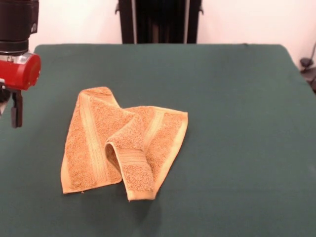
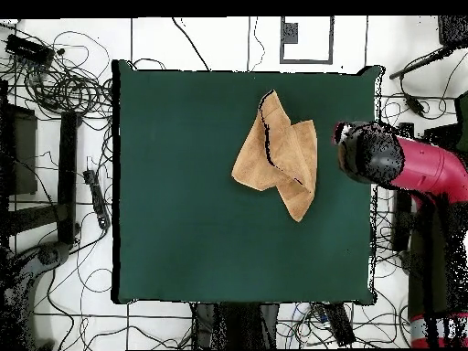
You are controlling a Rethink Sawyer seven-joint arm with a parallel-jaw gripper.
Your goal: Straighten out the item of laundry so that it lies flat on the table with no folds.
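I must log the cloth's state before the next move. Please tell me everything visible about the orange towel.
The towel is golden-orange terry cloth with flat woven bands. It lies crumpled on the green table, one part folded over the middle into a raised loop, another flap overlapping beside it. Nothing but the table touches it; the gripper hangs apart, off to one side.

A: What's the towel (image 1: 118,148) made of?
B: Cloth, a golden-orange terry with a rough, nubby pile, matt all over. Flatter woven bands run through it, smoother than the rest.
A: And the table (image 1: 237,98)?
B: Covered in dark green cloth, felt-like, matt and even.
A: The arm (image 1: 19,69)?
B: Hard shell, smooth. The red part has a slight gloss; the black parts look duller.
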